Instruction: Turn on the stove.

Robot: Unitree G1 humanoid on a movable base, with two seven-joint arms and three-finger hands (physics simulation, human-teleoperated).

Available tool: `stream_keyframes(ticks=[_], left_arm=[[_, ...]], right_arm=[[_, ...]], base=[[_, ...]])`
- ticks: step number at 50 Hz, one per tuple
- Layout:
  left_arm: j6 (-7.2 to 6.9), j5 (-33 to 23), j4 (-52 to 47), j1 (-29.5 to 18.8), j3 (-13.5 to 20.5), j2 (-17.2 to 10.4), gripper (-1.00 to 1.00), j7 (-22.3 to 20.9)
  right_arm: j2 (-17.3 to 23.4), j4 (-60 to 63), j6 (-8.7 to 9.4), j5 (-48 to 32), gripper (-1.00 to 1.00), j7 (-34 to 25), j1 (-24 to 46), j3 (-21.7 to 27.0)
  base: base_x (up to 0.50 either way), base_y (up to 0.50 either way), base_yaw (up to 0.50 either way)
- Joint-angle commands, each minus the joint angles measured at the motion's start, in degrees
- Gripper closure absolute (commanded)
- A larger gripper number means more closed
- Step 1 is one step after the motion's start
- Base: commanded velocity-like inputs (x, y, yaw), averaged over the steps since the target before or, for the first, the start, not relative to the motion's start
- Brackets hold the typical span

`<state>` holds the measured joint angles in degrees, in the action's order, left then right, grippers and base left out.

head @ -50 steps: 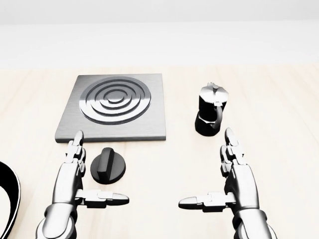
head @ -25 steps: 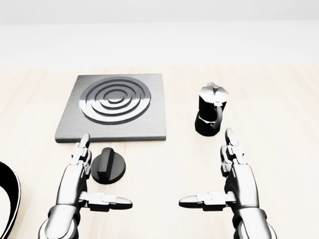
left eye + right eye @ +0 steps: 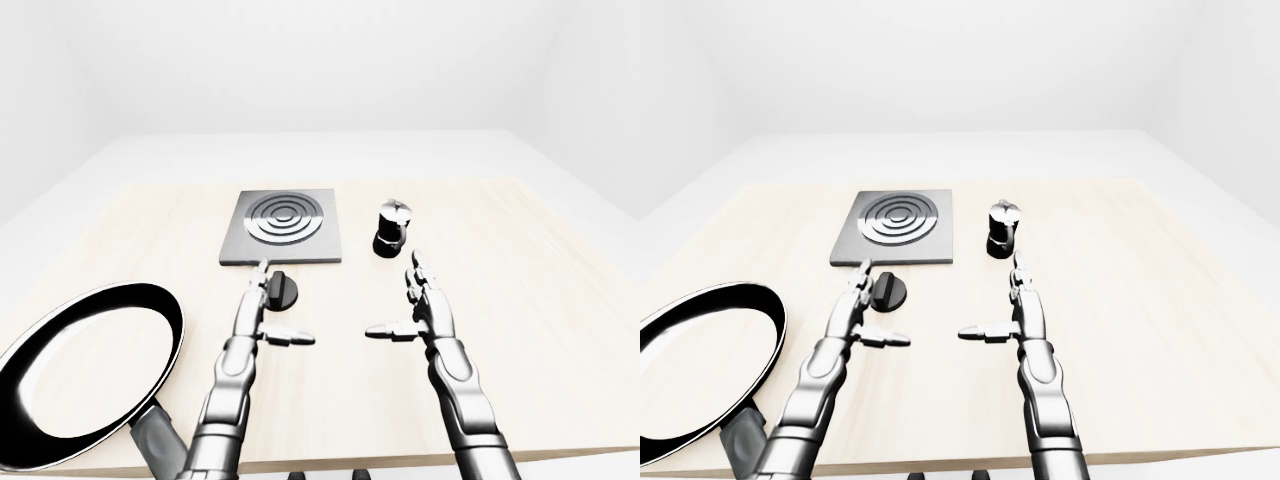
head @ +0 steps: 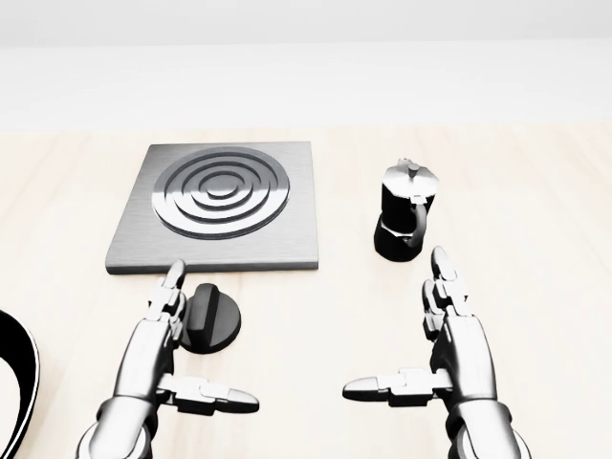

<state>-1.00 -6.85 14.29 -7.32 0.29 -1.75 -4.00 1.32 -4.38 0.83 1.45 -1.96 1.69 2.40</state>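
Observation:
The stove is a square grey plate [image 4: 220, 206] with ringed burner coils, lying flat on the pale wooden table. Its black round knob [image 4: 216, 319] with a raised bar sits just below the plate's lower edge. My left hand [image 4: 210, 339] is open beside the knob. Its fingers [image 4: 168, 296] lie along the knob's left side and overlap its rim, and the thumb points right underneath it. My right hand [image 4: 394, 321] is open too, held off to the right with nothing in it.
A black moka pot [image 4: 405, 222] stands upright to the right of the stove plate, just above my right hand's fingertips. A large black-rimmed frying pan [image 3: 178, 335] lies at the lower left of the left-eye view. The table's near edge [image 3: 330, 464] runs along the bottom.
My left hand has slid to the right, from beside the plate's lower left corner to the knob's left side. The right hand has not moved.

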Motion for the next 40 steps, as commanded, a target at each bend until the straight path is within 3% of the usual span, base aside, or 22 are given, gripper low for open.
stream_keyframes(ticks=[1, 2, 7, 14, 23, 26, 29, 38, 40], left_arm=[[-0.24, -0.4, -0.3, 0.3, -0.1, 0.1, -1.00, -0.5], [-0.72, -0.6, -0.7, 0.4, -0.1, 0.0, -1.00, -0.5], [-0.45, -0.6, -0.3, 0.3, 0.0, 0.0, -1.00, -0.5], [-1.98, -1.7, -3.2, 2.1, -0.8, 0.0, -1.00, -1.9], [-1.27, -3.9, -5.5, 4.1, -1.7, -0.1, -1.00, -3.8], [-2.00, -4.5, -7.4, 5.1, -2.1, -0.1, -1.00, -4.9], [-1.32, -5.0, -7.3, 5.4, -2.2, -0.1, -1.00, -5.5], [-1.04, -5.8, -9.3, 6.7, -2.7, 0.0, -1.00, -7.2], [-0.22, -6.1, -10.1, 7.3, -3.2, 0.0, -1.00, -7.9]], right_arm=[[0.0, 0.2, -0.09, -0.2, -1.00, -0.2, -0.2, -0.1], [0.0, -0.1, -0.34, -0.2, -1.00, -0.2, -0.1, -0.1], [0.0, -0.6, -0.73, -0.3, -1.00, -0.2, 0.0, -0.1], [-0.1, -0.2, -0.51, -0.3, -1.00, -0.2, -0.2, -0.1], [-0.1, 0.1, -0.29, -0.4, -1.00, -0.2, -0.4, -0.2], [-0.1, 0.0, -0.33, -0.4, -1.00, -0.2, -0.4, -0.2], [-0.1, -0.5, -0.54, -0.3, -1.00, -0.2, -0.2, -0.1], [0.0, -1.1, -0.64, -0.1, -1.00, -0.1, 0.1, 0.1], [0.0, -1.0, -0.59, -0.1, -1.00, -0.1, 0.1, 0.1]], base=[[0.00, 0.00, 0.00], [0.00, 0.00, 0.00], [0.00, 0.00, 0.00], [0.00, 0.00, 0.00], [0.00, 0.00, 0.00], [0.00, 0.00, 0.00], [0.00, 0.00, 0.00], [0.00, 0.00, 0.00], [0.00, 0.00, 0.00]])
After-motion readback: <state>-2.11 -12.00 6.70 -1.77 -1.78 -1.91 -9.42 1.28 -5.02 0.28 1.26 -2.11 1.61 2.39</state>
